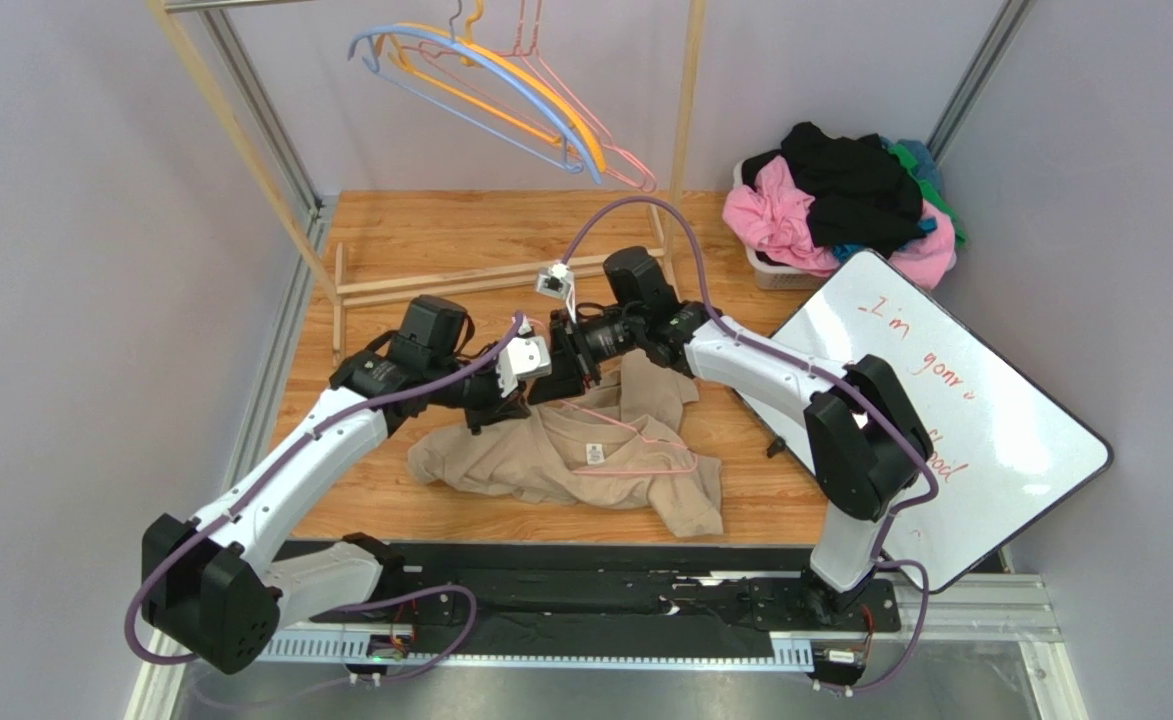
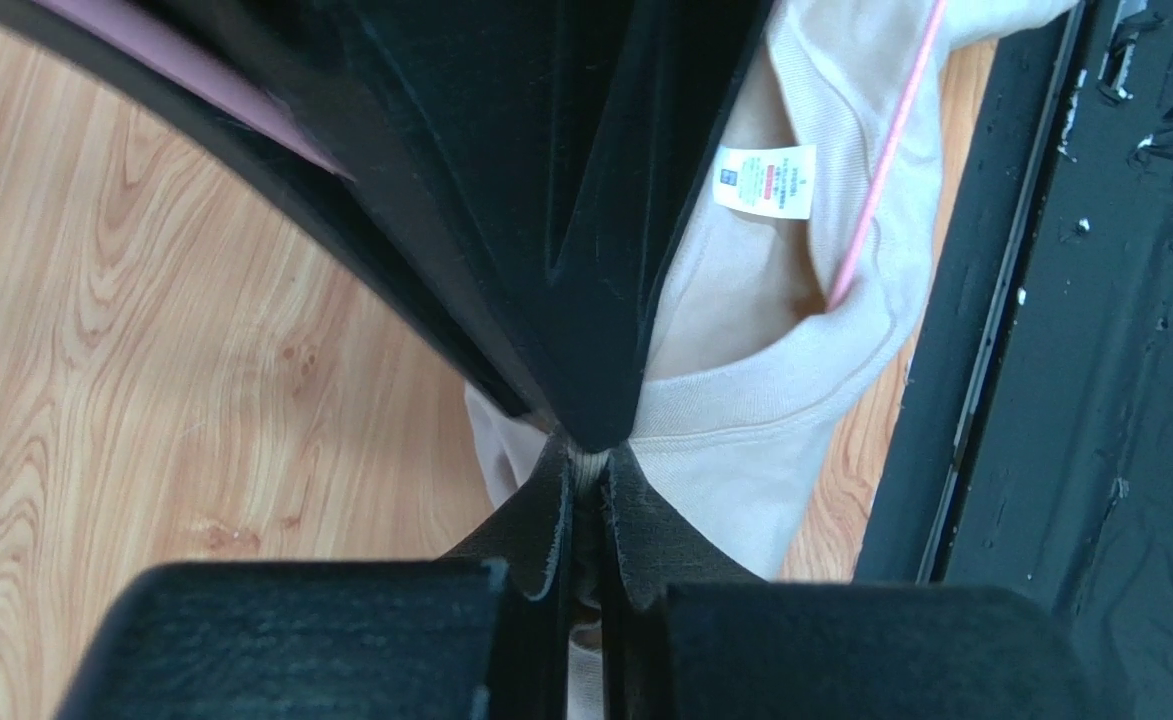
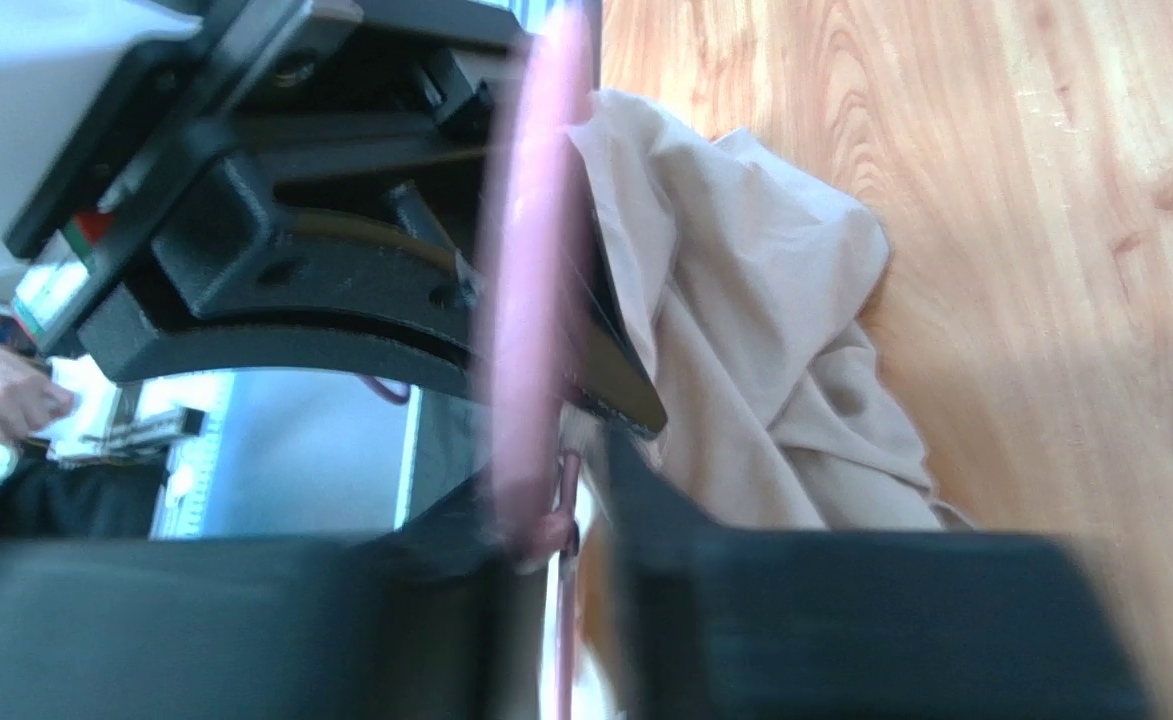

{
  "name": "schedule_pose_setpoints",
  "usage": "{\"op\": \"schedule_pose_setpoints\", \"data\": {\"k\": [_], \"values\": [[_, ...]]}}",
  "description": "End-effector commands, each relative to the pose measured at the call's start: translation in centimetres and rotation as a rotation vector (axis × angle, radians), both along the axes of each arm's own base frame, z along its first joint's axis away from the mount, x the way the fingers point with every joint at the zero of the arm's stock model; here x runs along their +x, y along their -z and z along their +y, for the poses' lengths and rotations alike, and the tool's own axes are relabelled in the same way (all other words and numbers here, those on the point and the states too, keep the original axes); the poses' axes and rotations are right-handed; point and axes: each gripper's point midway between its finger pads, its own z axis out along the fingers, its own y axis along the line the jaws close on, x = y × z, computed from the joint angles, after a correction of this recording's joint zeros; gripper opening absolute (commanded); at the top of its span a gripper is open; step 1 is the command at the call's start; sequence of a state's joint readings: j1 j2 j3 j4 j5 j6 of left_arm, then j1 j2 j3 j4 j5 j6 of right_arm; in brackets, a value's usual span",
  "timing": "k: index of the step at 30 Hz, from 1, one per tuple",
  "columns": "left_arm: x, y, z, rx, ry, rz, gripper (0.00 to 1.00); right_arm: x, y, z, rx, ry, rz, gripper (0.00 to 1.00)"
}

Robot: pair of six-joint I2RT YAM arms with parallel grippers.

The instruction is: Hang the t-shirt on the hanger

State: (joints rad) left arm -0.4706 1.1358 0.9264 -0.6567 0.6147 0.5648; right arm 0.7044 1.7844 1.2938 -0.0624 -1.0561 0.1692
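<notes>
The tan t-shirt [image 1: 547, 458] lies crumpled on the wooden table, its white neck label [image 1: 595, 452] facing up. A thin pink hanger [image 1: 652, 446] lies partly inside it. My left gripper [image 1: 522, 371] is at the shirt's far edge, shut on the collar [image 2: 697, 413]. In the left wrist view the jaws [image 2: 589, 477] pinch the fabric, with the label [image 2: 767, 180] and the hanger wire [image 2: 885, 165] beyond. My right gripper [image 1: 562, 353] meets the left one. In the right wrist view [image 3: 570, 480] its narrow gap holds the pink hanger wire [image 3: 562, 615]. The shirt [image 3: 758, 330] hangs beside it.
Blue, orange and pink hangers [image 1: 502, 90] hang on a wooden rack [image 1: 682, 135] at the back. A basket of pink and black clothes [image 1: 848, 203] sits at the back right. A whiteboard [image 1: 938, 405] lies to the right. A black rail [image 1: 622, 600] runs along the near edge.
</notes>
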Motion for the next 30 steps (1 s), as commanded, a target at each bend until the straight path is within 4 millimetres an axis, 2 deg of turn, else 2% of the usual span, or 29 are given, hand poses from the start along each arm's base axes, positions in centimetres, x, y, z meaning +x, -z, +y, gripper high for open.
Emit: {"op": "schedule_pose_setpoints", "data": {"k": [1,2,4,8,9,11,15,16,17,20,26,27,30], "values": [[-1.2,-1.9,-0.3,-0.051,0.084,-0.08,0.0,-0.5,-4.1,-1.3,0.005,-0.016,-0.05,0.45],[-1.1,-1.8,0.1,-0.032,0.087,-0.114,0.0,0.3,-4.5,-2.4,-0.003,0.02,-0.05,0.61],[-1.9,-1.8,0.6,-0.023,0.104,-0.151,0.0,0.5,-5.2,-4.9,-0.027,0.097,-0.044,0.78],[-2.6,-1.9,0.9,-0.026,0.13,-0.196,0.0,-0.5,-4.1,-8.5,-0.149,0.235,-0.05,0.79],[-2.7,-1.9,0.8,-0.024,0.139,-0.206,0.0,-0.6,-2.7,-9.9,-0.222,0.307,-0.052,0.79],[-2.7,-2.0,0.8,-0.021,0.142,-0.216,0.0,-0.4,-1.2,-11.2,-0.3,0.368,-0.074,0.8],[-2.9,-2.8,0.4,-0.022,0.158,-0.245,0.0,0.7,2.8,-14.5,-0.521,0.487,-0.096,0.79],[-2.9,-2.8,0.4,-0.019,0.157,-0.248,0.0,0.8,2.9,-14.4,-0.546,0.49,-0.102,0.78],[-3.0,-3.1,0.3,-0.021,0.16,-0.256,0.0,0.8,4.0,-14.4,-0.588,0.483,-0.081,0.77],[-3.1,-3.5,0.2,-0.022,0.162,-0.271,0.0,0.3,5.6,-14.3,-0.668,0.461,-0.051,0.75],[-3.0,-3.8,0.5,-0.014,0.128,-0.281,0.0,-0.3,7.7,-14.6,-0.77,0.445,-0.041,0.71],[-3.0,-3.9,0.6,-0.015,0.124,-0.286,0.0,-0.4,8.3,-14.9,-0.799,0.443,-0.033,0.68],[-2.9,-4.1,1.1,-0.011,0.076,-0.284,0.0,-0.8,9.1,-15.9,-0.853,0.426,-0.037,0.49]]}}
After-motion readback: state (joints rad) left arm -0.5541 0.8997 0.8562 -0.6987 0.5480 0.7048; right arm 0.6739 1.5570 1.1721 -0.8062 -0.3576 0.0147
